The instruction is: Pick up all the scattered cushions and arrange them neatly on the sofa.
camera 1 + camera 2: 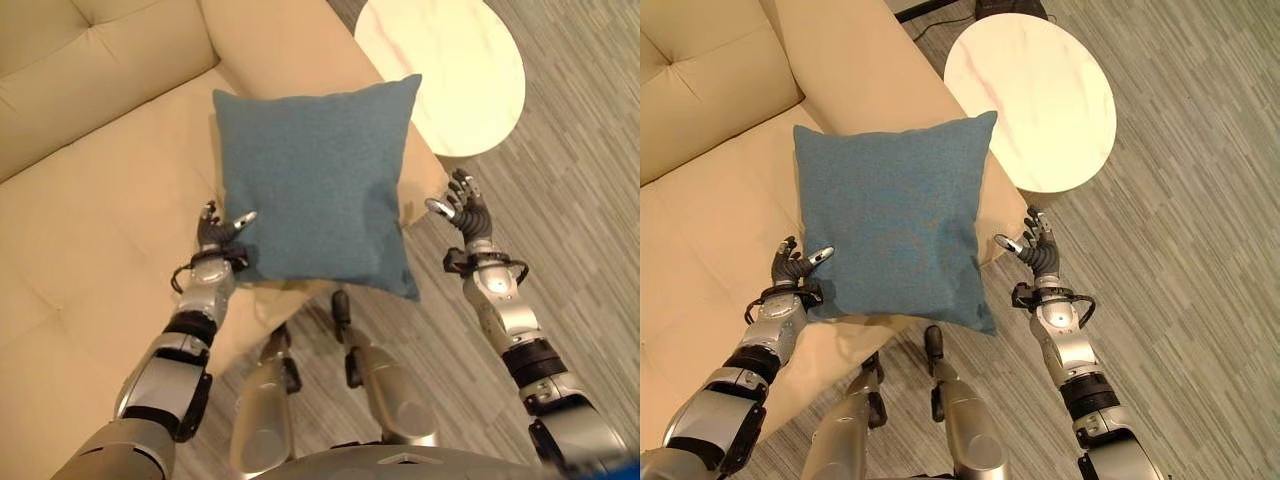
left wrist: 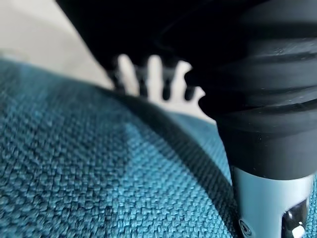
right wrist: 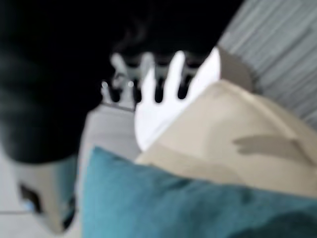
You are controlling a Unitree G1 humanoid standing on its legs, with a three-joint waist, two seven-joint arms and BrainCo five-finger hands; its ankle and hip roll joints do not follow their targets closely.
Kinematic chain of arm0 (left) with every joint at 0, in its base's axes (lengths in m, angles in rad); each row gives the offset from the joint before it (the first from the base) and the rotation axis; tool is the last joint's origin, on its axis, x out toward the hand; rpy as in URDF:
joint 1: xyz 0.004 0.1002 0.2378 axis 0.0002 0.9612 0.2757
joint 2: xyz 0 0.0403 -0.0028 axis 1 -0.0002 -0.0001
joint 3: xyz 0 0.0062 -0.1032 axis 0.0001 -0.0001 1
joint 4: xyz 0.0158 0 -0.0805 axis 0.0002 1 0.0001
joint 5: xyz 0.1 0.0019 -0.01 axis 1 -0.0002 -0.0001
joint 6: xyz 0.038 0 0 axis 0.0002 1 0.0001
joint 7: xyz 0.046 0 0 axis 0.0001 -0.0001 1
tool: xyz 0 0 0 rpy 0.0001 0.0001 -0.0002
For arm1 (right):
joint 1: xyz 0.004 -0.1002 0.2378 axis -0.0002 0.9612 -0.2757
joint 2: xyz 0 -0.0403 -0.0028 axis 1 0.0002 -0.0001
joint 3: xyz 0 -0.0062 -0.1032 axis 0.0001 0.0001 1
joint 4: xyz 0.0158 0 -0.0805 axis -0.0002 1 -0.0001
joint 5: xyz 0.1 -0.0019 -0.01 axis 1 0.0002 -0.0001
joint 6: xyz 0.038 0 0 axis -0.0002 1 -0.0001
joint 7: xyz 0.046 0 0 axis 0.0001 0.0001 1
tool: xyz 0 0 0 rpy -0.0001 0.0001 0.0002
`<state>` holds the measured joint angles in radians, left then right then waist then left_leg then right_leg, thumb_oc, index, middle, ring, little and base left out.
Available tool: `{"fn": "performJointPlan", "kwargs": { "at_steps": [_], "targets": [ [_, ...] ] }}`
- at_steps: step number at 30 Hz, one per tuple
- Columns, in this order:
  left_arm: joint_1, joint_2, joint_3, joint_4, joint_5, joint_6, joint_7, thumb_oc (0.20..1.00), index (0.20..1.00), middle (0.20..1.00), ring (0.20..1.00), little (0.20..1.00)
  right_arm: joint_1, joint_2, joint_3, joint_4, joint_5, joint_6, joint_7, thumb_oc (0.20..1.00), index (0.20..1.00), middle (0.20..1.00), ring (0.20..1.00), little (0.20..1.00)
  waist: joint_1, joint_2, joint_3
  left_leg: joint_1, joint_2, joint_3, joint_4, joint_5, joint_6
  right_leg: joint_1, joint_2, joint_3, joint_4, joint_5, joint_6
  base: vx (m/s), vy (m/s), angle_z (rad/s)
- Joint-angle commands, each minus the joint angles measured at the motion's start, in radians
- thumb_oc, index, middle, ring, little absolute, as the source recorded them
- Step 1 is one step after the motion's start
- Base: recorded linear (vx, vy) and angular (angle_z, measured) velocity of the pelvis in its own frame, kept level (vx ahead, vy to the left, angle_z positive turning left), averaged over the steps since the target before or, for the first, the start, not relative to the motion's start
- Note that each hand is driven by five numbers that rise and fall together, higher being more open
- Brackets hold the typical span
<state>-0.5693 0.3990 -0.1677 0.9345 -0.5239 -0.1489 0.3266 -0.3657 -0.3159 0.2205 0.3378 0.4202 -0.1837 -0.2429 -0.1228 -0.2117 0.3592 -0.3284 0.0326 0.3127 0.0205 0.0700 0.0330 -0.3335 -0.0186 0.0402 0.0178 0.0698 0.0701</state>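
One blue cushion (image 1: pixel 315 180) on the front edge of one cream sofa (image 1: pixel 90 200), lower corner overhanging the grey plank floor (image 1: pixel 580 200). One round pale desk (image 1: pixel 450 70) just beyond the sofa arm, apart from the cushion. Left hand (image 1: pixel 222 232) against the cushion's left edge, thumb lying over the fabric, fingers upright beside it; probably just touching rather than gripping, though hard to judge from above. Right hand (image 1: pixel 1032 245) well clear of the cushion's right edge, fingers spread and relaxed, holding nothing. Left wrist view: close weave of the cushion directly under the hand, straight fingers (image 2: pixel 154 74) past it. Right wrist view: cushion corner, sofa arm and desk beyond straight fingers (image 3: pixel 173 74).
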Motion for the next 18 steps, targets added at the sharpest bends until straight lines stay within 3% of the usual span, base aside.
{"fn": "performJointPlan", "kwargs": {
  "at_steps": [1, 10, 18],
  "targets": [
    [0.007, -0.051, -0.046, 0.0, -0.005, -0.042, -0.006, 1.0, 1.0, 1.0, 1.0, 1.0, 0.011, 0.036, 0.027, -0.045, 0.044, -0.061, 0.026, 1.0, 1.0, 1.0, 1.0, 1.0, -0.013, -0.018, -0.033, -0.061, -0.002, -0.075, 0.188, -0.136, -0.04, -0.029, -0.047, -0.016, 0.031, 0.058, 0.11, 0.0, 0.0, 0.0],
    [-0.037, -0.075, -0.107, -0.05, -0.012, -0.053, 0.007, 1.0, 1.0, 1.0, 1.0, 1.0, -0.071, 0.074, 0.134, 0.096, -0.01, -0.021, 0.015, 1.0, 1.0, 1.0, 1.0, 1.0, 0.012, -0.006, 0.012, -0.094, -0.013, -0.086, 0.188, -0.118, -0.043, -0.056, -0.057, -0.033, 0.029, 0.071, 0.103, -0.03, -0.011, 0.04],
    [-0.138, -0.095, -0.178, -0.094, -0.027, -0.074, 0.018, 1.0, 1.0, 1.0, 1.0, 1.0, -0.23, 0.125, 0.236, 0.271, -0.031, 0.008, 0.006, 1.0, 1.0, 1.0, 1.0, 1.0, 0.042, 0.031, 0.056, -0.157, -0.026, -0.103, 0.186, -0.091, -0.049, -0.111, -0.065, -0.058, 0.03, 0.08, 0.096, -0.03, -0.012, 0.07]
  ]
}}
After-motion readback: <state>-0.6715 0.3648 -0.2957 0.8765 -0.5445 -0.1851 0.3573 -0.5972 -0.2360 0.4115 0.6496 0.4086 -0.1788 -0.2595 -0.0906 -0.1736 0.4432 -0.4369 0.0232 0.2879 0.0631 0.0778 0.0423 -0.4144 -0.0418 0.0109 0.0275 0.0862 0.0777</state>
